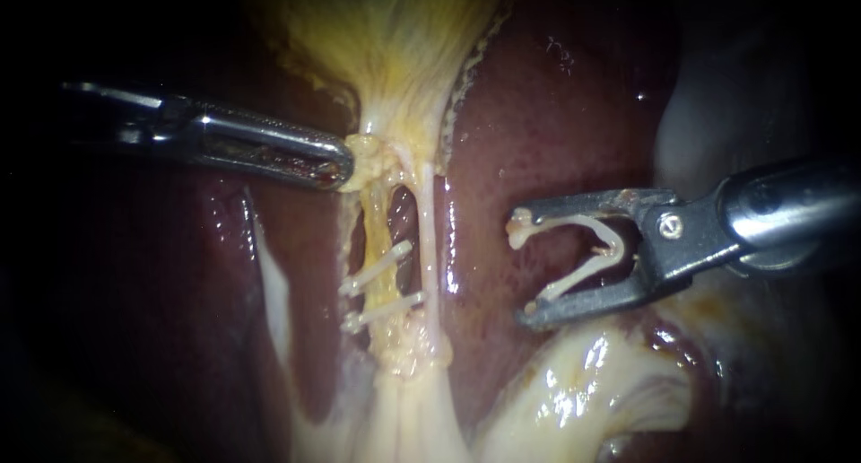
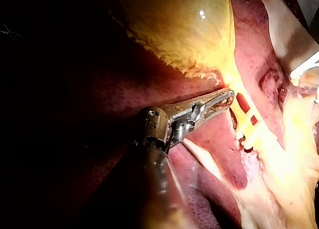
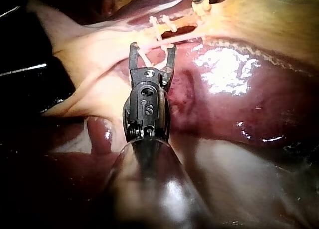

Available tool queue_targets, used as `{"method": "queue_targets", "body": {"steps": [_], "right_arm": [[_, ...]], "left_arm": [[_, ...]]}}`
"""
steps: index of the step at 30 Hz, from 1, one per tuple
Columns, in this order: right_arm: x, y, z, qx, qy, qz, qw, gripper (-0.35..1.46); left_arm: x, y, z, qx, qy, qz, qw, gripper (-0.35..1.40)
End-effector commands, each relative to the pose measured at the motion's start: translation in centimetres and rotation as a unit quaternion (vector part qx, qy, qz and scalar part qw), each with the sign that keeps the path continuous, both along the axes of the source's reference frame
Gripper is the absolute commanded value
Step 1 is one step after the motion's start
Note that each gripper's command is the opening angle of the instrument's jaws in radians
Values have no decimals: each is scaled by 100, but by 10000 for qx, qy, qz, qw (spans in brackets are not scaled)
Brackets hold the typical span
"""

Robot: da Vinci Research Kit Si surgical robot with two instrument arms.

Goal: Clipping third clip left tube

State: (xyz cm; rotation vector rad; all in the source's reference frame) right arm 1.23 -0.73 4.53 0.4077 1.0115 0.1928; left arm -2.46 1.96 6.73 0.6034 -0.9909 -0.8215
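Two clips (image 1: 377,267) already sitting across the left tube (image 1: 375,221); an open clip (image 1: 565,221) waiting well off to the side of them.
R instrument (image 1: 523,264) is holding its jaws wide w/ that clip seated between them, around nothing yet. L instrument (image 1: 345,169) is clamping the gallbladder (image 1: 395,32) neck just beyond those clips, tube running taut. Tube's looking soft, thin, slick, prob. tearing easily: go for the bare stretch betw. clips and neck, squarely. Gallbladder's the only pouch; contents not showing.
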Motion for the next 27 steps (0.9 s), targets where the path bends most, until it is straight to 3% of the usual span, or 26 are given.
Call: {"method": "queue_targets", "body": {"steps": [1,7,15,21,27], "right_arm": [[0,0,0,1,0,-4,10000,48],[0,0,0,1,-1,-3,10000,48],[0,0,1,-2,-2,-3,10000,48],[2,0,2,-27,1,-10,10000,48],[14,3,4,248,-93,181,9995,49]], "left_arm": [[0,0,0,1,-2,0,10000,-35],[16,6,-14,41,-36,34,10000,-35],[52,27,-49,37,107,-155,9998,-35],[54,27,-50,30,95,-188,9998,-35],[53,26,-51,31,99,-195,9998,-35]]}}
